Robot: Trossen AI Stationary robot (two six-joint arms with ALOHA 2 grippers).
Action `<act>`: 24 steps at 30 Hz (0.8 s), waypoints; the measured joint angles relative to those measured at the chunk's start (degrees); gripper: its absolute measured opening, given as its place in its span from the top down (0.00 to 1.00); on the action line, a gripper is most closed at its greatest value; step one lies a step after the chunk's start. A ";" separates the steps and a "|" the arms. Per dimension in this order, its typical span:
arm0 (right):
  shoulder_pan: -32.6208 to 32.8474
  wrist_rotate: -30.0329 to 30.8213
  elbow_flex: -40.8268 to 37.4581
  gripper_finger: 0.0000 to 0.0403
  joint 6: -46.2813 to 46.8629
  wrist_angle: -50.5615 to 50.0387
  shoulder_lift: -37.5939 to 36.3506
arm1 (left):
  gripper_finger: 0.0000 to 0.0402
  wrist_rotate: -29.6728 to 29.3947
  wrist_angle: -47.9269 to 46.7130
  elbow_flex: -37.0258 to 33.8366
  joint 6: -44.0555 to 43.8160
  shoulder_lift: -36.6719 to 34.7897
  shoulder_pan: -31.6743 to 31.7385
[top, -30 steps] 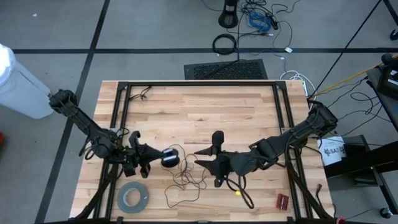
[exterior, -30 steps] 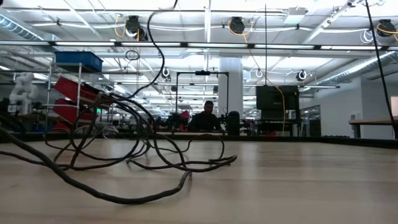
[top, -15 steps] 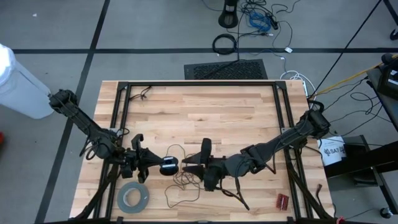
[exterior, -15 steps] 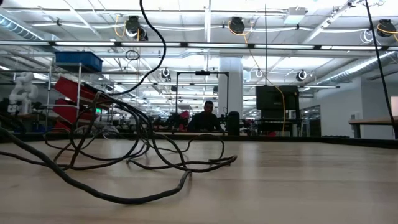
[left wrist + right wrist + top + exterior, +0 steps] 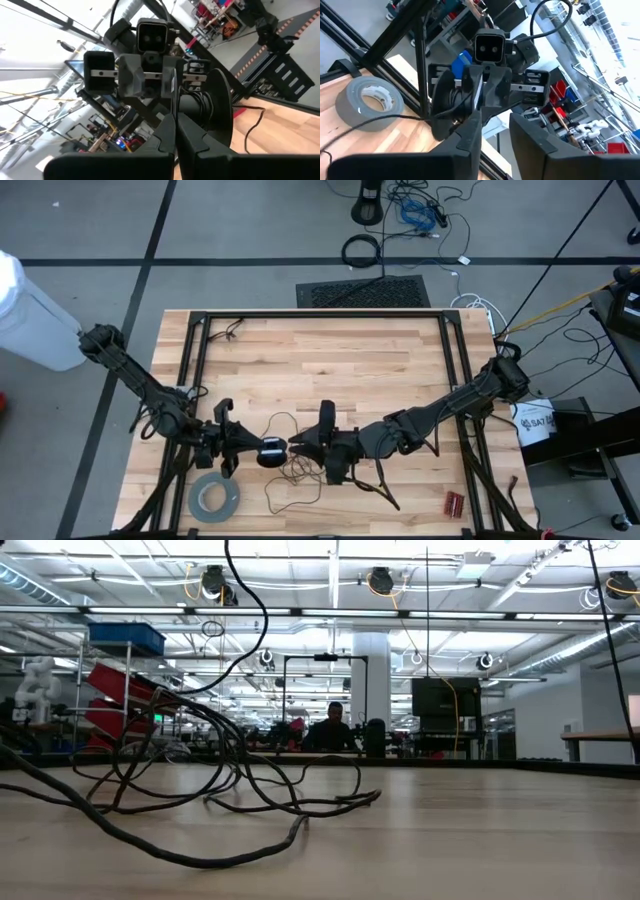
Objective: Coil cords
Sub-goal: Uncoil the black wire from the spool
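Near the front of the wooden table (image 5: 320, 360), left of its middle, the 2 grippers meet nose to nose. The left gripper (image 5: 252, 450) has its fingers pressed together on the small round black disc (image 5: 270, 451), which stands on edge between them with turns of dark wire wound on it; the left wrist view shows the disc (image 5: 212, 117) just past the closed fingertips (image 5: 170, 131). The right gripper (image 5: 298, 447) points at the disc from the other side, its 2 fingers (image 5: 470, 131) standing a little apart with a gap between them, and the disc (image 5: 445, 107) just ahead of their tips; whether they touch it or the wire cannot be told. The thin dark wire (image 5: 300, 480) trails from the disc in loose loops on the wood, lying just in front of and below both grippers. A grey tape roll (image 5: 215, 497) lies flat near the front left corner, apart from the wire. Close to the low camera, the same dark wire sprawls over the tabletop.
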 joint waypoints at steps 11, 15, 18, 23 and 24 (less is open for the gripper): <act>-0.24 -0.15 0.00 0.76 -1.07 -1.25 0.32 | 1.00 0.21 0.29 0.00 -0.65 0.25 0.00; -0.39 -0.91 -0.02 0.76 -3.31 0.92 1.85 | 1.00 0.21 0.44 0.00 -0.67 0.25 0.00; -0.65 -1.28 -0.02 0.76 -5.05 2.54 2.74 | 1.00 0.21 0.48 0.00 -0.67 0.25 0.00; -1.19 -1.39 -0.02 0.76 -5.70 3.75 3.37 | 1.00 0.21 0.21 0.02 -0.69 0.27 0.04; -1.35 -1.44 -0.02 0.76 -5.70 3.76 3.37 | 1.00 0.21 0.08 0.02 -0.69 0.25 0.04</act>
